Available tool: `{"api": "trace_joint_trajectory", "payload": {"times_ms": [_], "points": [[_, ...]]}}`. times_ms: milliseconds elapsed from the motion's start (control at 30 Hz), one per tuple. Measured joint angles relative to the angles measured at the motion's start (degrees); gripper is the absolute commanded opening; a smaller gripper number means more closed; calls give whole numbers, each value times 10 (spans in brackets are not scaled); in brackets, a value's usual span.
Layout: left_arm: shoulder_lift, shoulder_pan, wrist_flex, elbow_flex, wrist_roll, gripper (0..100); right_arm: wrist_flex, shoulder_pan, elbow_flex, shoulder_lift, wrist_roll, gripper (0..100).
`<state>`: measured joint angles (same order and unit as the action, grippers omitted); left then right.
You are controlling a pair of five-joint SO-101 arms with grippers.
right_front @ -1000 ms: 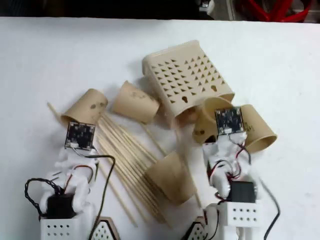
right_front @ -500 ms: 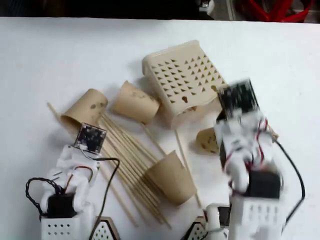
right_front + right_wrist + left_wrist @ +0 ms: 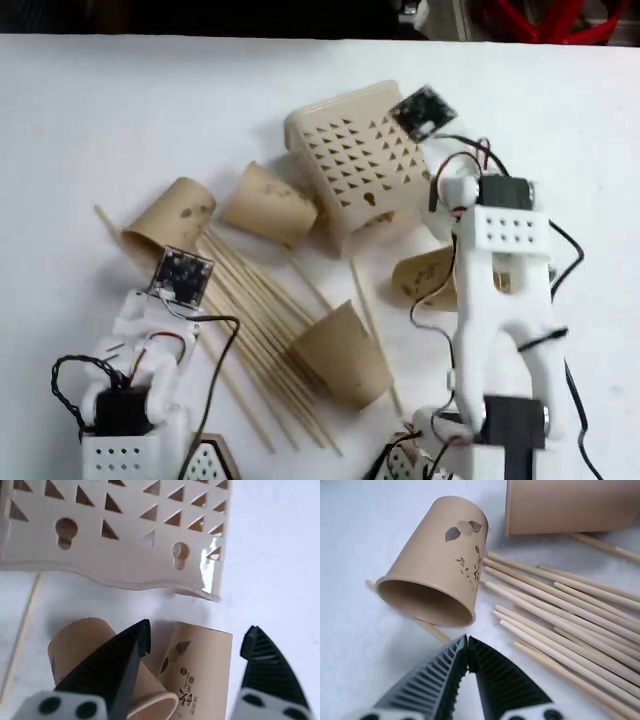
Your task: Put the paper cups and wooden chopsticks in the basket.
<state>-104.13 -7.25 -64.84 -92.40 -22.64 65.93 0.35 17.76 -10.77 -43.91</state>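
The cream basket (image 3: 365, 160) lies tipped over with its perforated wall up, also seen close in the right wrist view (image 3: 115, 535). My right gripper (image 3: 197, 635) is open above two paper cups lying side by side, both printed (image 3: 200, 670), just in front of the basket's rim. My left gripper (image 3: 467, 642) is shut and empty, its tips close to the mouth of a cup on its side (image 3: 435, 565). Wooden chopsticks (image 3: 255, 310) lie fanned out between the arms, and in the left wrist view the chopsticks (image 3: 560, 625) lie beside that cup.
Two more cups lie on the white table: one (image 3: 270, 205) beside the basket, one (image 3: 340, 355) on the chopsticks near the front. A single chopstick (image 3: 370, 320) lies between them and the right arm (image 3: 500, 300). The far table is bare.
The right arm has risen and stretched forward from over the right-hand cups toward the basket. The left arm shifted slightly right early on, then held still.
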Motion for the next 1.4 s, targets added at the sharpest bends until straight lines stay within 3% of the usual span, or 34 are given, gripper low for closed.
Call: {"api": "trace_joint_trajectory", "payload": {"times_ms": [167, 433, 633, 1100, 1400], "points": [[0, 0, 0, 0, 0, 24, -13, 0, -1, 50, -47, 298], [0, 0, 0, -13, 0, 24, -152, 0, -1, 142, -52, 293], [0, 0, 0, -14, 0, 24, -210, 4, -1, 158, -47, 18], [0, 0, 0, -14, 0, 24, -218, 0, -1, 51, 68, 19], [0, 0, 0, -14, 0, 24, -156, 0, -1, -57, 134, 19]]}}
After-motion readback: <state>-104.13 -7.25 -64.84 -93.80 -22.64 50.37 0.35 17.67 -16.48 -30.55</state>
